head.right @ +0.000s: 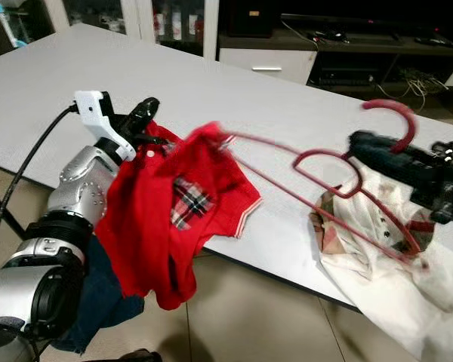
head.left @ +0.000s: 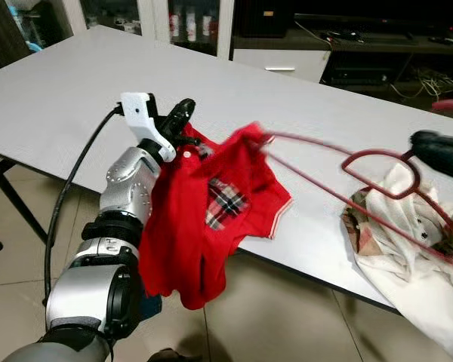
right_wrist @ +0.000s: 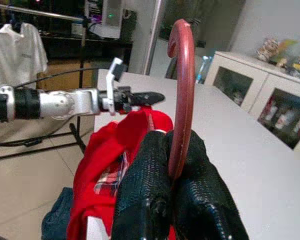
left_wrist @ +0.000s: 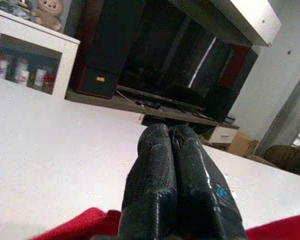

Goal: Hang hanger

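Reaching in from the side, the right gripper [head.right: 362,151] is closed tight on the red hanger [head.right: 317,170] just under its hook. The left gripper [head.left: 183,115] is raised, fingers pressed together on the red shirt [head.left: 204,204], which is draped below it. No writing can be read.

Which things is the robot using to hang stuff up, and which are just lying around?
For the job:
red hanger, pinched in the right hand
red shirt, gripped by the left hand

Just lying about:
white shirt on the table
dark blue cloth on the floor
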Robot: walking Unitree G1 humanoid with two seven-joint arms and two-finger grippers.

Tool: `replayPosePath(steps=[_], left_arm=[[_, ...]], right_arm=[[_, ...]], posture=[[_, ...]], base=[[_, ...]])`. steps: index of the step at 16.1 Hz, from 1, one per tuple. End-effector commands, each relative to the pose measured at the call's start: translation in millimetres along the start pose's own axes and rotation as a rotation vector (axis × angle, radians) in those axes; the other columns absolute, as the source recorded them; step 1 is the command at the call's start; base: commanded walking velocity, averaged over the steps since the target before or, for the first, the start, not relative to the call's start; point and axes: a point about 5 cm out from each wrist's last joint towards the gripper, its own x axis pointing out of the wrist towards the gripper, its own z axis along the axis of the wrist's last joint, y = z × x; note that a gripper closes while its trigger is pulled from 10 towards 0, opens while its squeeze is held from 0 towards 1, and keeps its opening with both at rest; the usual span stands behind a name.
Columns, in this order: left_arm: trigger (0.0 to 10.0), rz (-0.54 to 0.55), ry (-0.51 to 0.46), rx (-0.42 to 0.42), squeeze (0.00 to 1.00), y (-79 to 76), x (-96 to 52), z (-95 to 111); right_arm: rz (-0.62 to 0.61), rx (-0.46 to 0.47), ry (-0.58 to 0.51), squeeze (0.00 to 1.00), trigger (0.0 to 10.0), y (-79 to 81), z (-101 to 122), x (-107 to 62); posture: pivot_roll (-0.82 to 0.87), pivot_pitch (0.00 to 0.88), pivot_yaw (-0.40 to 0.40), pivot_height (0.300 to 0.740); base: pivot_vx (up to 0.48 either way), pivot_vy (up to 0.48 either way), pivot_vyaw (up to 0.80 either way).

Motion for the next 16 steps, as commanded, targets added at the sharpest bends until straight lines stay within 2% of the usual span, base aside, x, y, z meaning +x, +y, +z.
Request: replayPosePath(steps=[1,3,5,6,7,9,11,12,13,14,15,16], left_arm=[[0.0,-0.015,-0.008,0.019,0.0,-3.3,4.1,4.4],[0.0,-0.007,-0.009,0.027,0.0,0.1,2.4,5.7],[0.0,-0.004,-0.012,0.03,0.0,0.6,2.3,6.6],[0.0,-0.004,-0.012,0.03,0.0,0.6,2.3,6.6],[0.0,-0.007,-0.013,0.03,0.0,-0.9,3.5,6.7],[0.0,-0.014,-0.015,0.032,0.0,-3.9,5.5,6.2],[0.0,-0.031,-0.014,0.042,0.0,-7.4,8.2,6.8],[0.0,-0.034,-0.016,0.044,0.0,-7.9,8.7,7.4],[0.0,-0.036,-0.019,0.047,0.0,-8.6,9.4,8.6],[0.0,-0.036,-0.02,0.047,0.0,-8.7,9.4,8.8],[0.0,-0.036,-0.021,0.05,0.0,-8.1,8.4,8.6],[0.0,-0.033,-0.02,0.055,0.0,-6.6,6.6,8.0]], right_arm=[[-0.016,-0.028,0.018,0.0,10.0,-1.8,2.9,-9.1],[-0.009,-0.042,0.08,0.0,10.0,-2.3,1.3,-16.7],[0.005,-0.094,0.265,0.0,10.0,-2.2,-13.9,-22.0],[0.005,-0.094,0.265,0.0,10.0,-2.2,-13.9,-22.0],[0.048,-0.116,0.351,0.0,10.0,1.6,-22.8,-16.8],[0.139,-0.14,0.415,0.0,10.0,11.2,-31.0,-3.1],[0.245,-0.188,0.523,0.0,10.0,18.4,-47.8,12.3],[0.247,-0.201,0.525,0.0,10.0,17.4,-50.8,17.2],[0.163,-0.247,0.461,0.0,10.0,5.6,-47.6,31.1],[0.132,-0.253,0.437,0.0,10.0,1.9,-45.4,34.6],[0.044,-0.177,0.262,0.0,10.0,-8.3,-26.4,43.4],[0.034,-0.113,0.13,0.0,10.0,-10.6,-11.7,43.5]], posture=[[-0.01,0.046,-0.068,0.74],[-0.01,0.046,-0.067,0.74],[-0.02,0.046,-0.068,0.74],[-0.02,0.046,-0.068,0.74],[-0.02,0.044,-0.068,0.74],[-0.02,0.044,-0.068,0.74],[-0.03,0.04,-0.063,0.74],[-0.03,0.04,-0.063,0.74],[-0.02,0.042,-0.066,0.74],[-0.02,0.042,-0.066,0.74],[-0.02,0.044,-0.067,0.74],[-0.02,0.044,-0.067,0.74]], base=[[0.0,0.0,0.0],[0.0,0.0,0.0],[0.0,0.0,0.0],[0.0,0.0,0.0],[0.0,0.0,0.0],[0.0,0.0,0.0],[0.0,0.0,0.0],[0.0,0.0,0.0],[0.0,0.0,0.0],[0.0,0.0,0.0],[0.0,0.0,0.0],[0.0,0.0,0.0]])
